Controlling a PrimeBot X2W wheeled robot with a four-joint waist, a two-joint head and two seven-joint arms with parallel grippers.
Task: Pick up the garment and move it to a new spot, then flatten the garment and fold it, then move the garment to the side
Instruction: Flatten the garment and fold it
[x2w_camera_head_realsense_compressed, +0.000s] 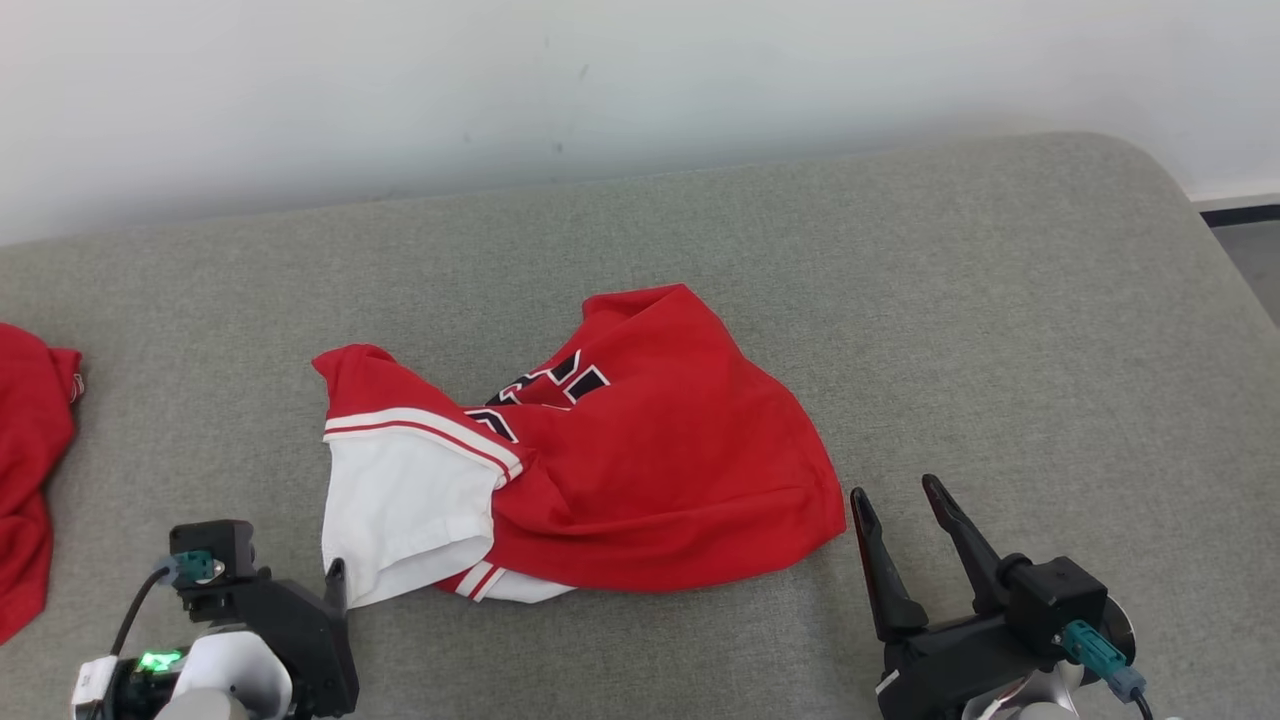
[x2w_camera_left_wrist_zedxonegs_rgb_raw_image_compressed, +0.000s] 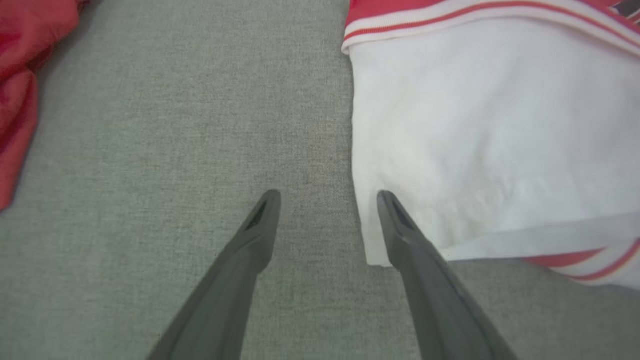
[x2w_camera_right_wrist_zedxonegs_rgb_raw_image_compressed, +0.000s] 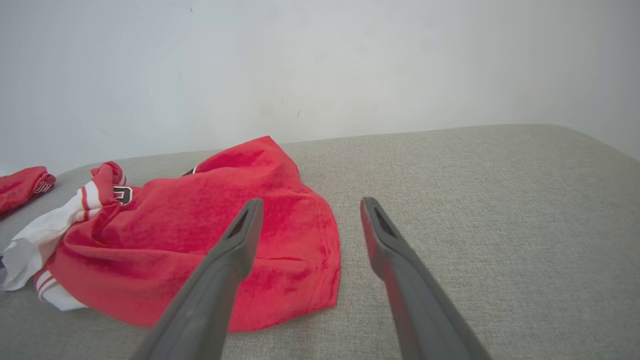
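Observation:
The garment (x2w_camera_head_realsense_compressed: 600, 460), a red jersey with a white panel, striped trim and black lettering, lies crumpled in the middle of the grey padded surface. My left gripper (x2w_camera_left_wrist_zedxonegs_rgb_raw_image_compressed: 327, 200) is open just left of the garment's white panel (x2w_camera_left_wrist_zedxonegs_rgb_raw_image_compressed: 490, 140); its right finger lies along the panel's edge and nothing sits between the fingers. One of its fingertips (x2w_camera_head_realsense_compressed: 336, 578) shows at the white panel's near corner. My right gripper (x2w_camera_head_realsense_compressed: 900, 500) stands open just right of the red hem's corner, and it holds nothing. The right gripper (x2w_camera_right_wrist_zedxonegs_rgb_raw_image_compressed: 311, 204) hovers beside the garment (x2w_camera_right_wrist_zedxonegs_rgb_raw_image_compressed: 200, 240).
A second red garment (x2w_camera_head_realsense_compressed: 30, 480) lies at the far left edge of the surface (x2w_camera_head_realsense_compressed: 900, 300). A white wall runs behind. The surface rounds off at the right, with floor beyond (x2w_camera_head_realsense_compressed: 1250, 250). Bare grey fabric lies to the right of the jersey and behind it.

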